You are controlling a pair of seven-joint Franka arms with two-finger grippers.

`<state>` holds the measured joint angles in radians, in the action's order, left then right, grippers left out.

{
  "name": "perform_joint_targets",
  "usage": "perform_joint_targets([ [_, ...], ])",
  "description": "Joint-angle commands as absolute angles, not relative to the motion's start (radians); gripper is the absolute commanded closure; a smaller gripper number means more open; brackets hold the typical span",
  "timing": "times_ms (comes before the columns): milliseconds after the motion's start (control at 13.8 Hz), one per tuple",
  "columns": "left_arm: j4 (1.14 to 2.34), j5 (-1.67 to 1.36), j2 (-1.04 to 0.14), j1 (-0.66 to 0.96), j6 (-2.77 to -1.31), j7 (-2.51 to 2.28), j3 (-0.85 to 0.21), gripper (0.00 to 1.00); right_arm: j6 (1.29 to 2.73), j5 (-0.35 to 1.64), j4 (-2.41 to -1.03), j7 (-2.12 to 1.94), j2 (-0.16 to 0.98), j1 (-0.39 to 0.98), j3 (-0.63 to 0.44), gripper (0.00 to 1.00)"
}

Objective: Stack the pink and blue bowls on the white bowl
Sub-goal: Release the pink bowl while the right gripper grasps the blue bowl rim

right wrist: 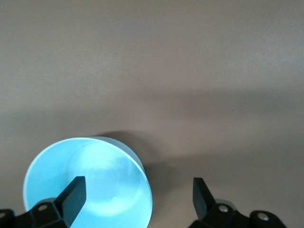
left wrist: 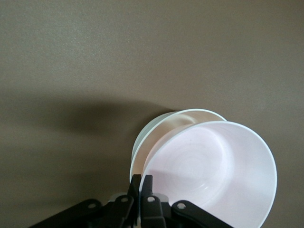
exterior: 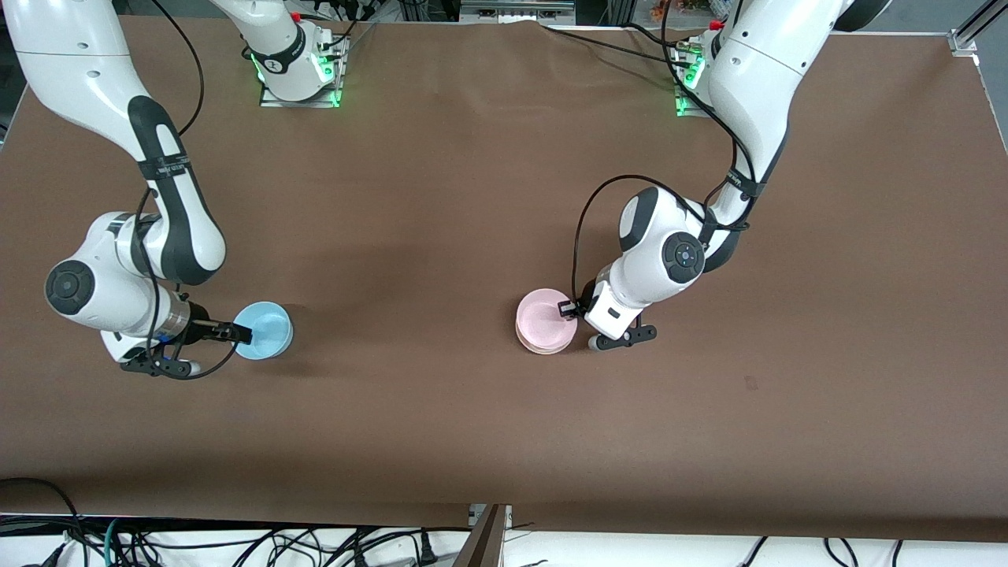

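Note:
The pale pink bowl (exterior: 543, 319) sits in the white bowl (exterior: 542, 349), whose rim shows just under it, near the middle of the table. My left gripper (exterior: 567, 309) is shut on the pink bowl's rim. In the left wrist view the pink bowl (left wrist: 209, 166) lies tilted in the white bowl (left wrist: 156, 124), with my left gripper (left wrist: 141, 178) pinching its wall. The sky blue bowl (exterior: 268, 329) stands toward the right arm's end. My right gripper (exterior: 240, 334) is open astride its wall. In the right wrist view (right wrist: 137, 194) one finger is over the blue bowl (right wrist: 90, 185) and one is outside it.
The brown table (exterior: 441, 197) carries only the three bowls. Both arm bases stand along its edge farthest from the front camera. Cables hang below the edge nearest the front camera.

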<state>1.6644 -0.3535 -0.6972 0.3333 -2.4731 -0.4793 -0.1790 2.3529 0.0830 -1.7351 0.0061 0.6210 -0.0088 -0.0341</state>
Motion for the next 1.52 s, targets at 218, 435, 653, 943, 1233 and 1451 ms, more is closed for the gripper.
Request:
perform_joint_targets([
  [218, 1.634, -0.327, -0.721, 0.339, -2.467, -0.505, -0.170, 0.54, 2.448, 0.092, -1.839, 0.003, 0.586, 0.003, -0.034, 0.01],
  [435, 1.631, -0.328, -0.710, 0.333, -2.467, -0.505, -0.170, 0.00, 2.491, 0.092, -1.868, 0.003, 0.586, 0.003, -0.034, 0.01],
  [653, 1.629, -0.336, -0.687, 0.318, -2.457, -0.505, -0.166, 0.00, 2.500, 0.092, -1.873, 0.003, 0.586, 0.005, -0.034, 0.10],
  [943, 1.629, -0.342, -0.678, 0.310, -2.453, -0.509, -0.166, 0.00, 2.499, 0.092, -1.871, 0.003, 0.584, 0.006, -0.034, 0.60],
  [1233, 1.635, -0.325, -0.591, 0.230, -2.291, -0.482, -0.143, 0.00, 2.491, 0.092, -1.870, 0.018, 0.577, 0.008, -0.032, 1.00],
  [1451, 1.634, -0.226, -0.502, 0.155, -2.131, -0.346, -0.091, 0.00, 2.490, 0.094, -1.859, 0.017, 0.569, 0.008, -0.032, 1.00],
])
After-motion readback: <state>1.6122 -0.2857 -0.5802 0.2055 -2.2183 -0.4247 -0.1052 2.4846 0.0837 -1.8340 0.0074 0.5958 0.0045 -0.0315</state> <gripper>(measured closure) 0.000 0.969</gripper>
